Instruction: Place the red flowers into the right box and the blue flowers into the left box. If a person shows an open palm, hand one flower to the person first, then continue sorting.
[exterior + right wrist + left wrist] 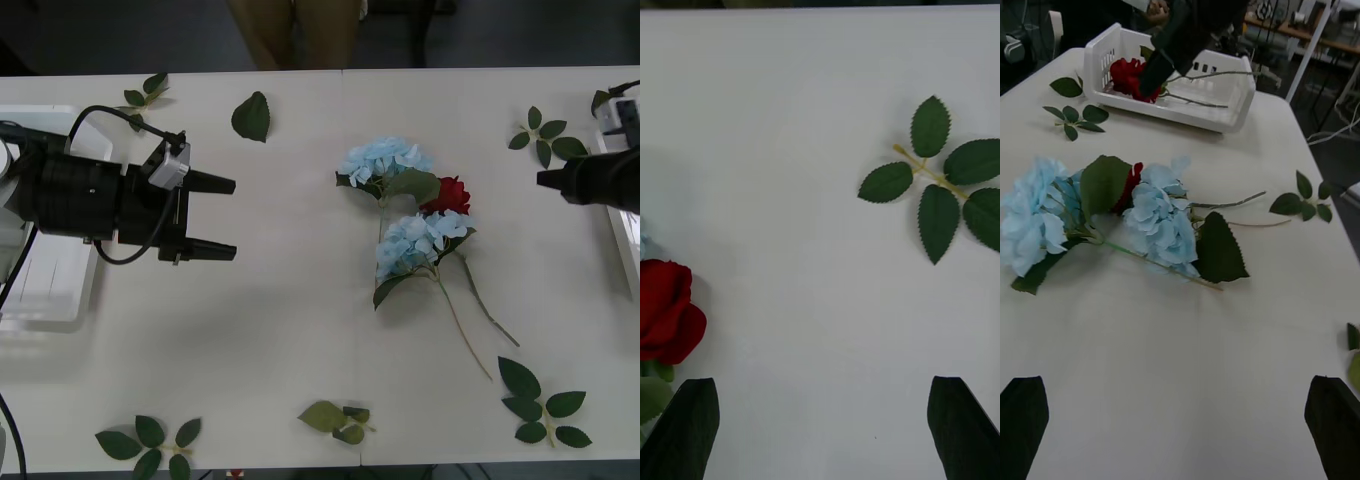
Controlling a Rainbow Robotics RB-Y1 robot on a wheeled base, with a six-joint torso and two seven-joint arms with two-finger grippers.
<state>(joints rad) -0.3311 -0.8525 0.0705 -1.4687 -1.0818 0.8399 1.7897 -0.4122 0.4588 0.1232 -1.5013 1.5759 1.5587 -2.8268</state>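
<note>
- Two blue flowers (pixel 405 205) lie together on the white table (pixel 280 300), well ahead of the left gripper (pixel 222 216): pale, frilly clusters of many small petals on thin green stems with broad dark leaves.
- One red flower (pixel 452 195) sits wedged between them, a smooth, tightly curled deep-red head; more red heads (pixel 1131 75) rest in the right box (pixel 1225 112), a white plastic bin with slotted walls, beyond the bunch from the left gripper.
- The left gripper hovers over bare table with its two black, tapered fingers spread and nothing between them; the left box (pixel 45 300), white with a thick rim, lies just behind it.
- The right gripper (pixel 820 427) is likewise spread and empty, its dark finger (pixel 685 427) near the red head.
- Loose serrated leaf sprigs (pixel 545 400) are scattered around.
</note>
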